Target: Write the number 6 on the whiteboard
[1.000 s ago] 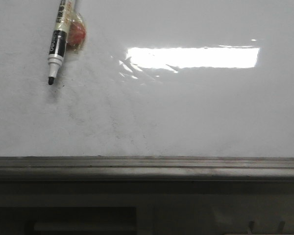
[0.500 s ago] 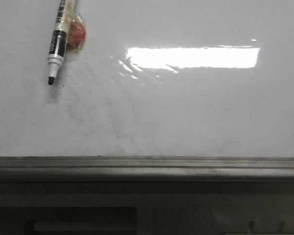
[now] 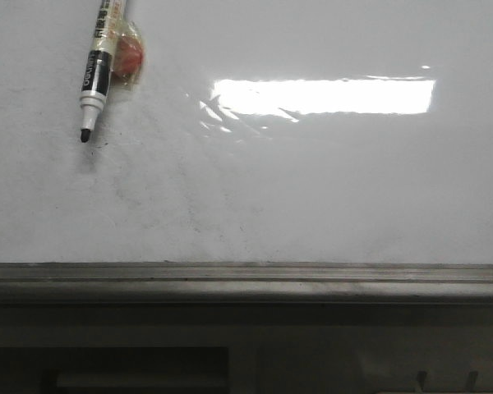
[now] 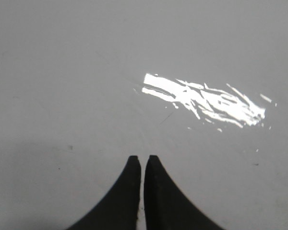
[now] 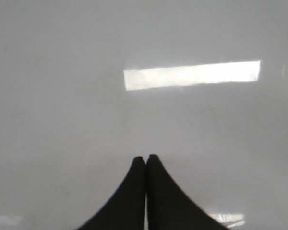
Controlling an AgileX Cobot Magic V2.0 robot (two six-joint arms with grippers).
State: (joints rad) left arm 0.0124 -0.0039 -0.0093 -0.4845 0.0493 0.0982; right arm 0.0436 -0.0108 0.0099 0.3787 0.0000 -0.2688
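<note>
The glossy whiteboard (image 3: 312, 189) fills most of the front view, with faint grey smudges and a grey metal strip (image 3: 246, 279) along its near edge. No black number 6 shows on it. A black-tipped marker (image 3: 96, 70) lies slanted at the far left, uncapped, its tip towards the near edge, beside a small red object in clear wrap (image 3: 128, 54). Neither gripper shows in the front view. My left gripper (image 4: 143, 160) is shut and empty over bare board. My right gripper (image 5: 145, 158) is shut and empty over bare board.
A bright lamp reflection (image 3: 324, 96) lies across the board's middle right. Below the metal strip there is a dark ledge with a recess (image 3: 140, 369).
</note>
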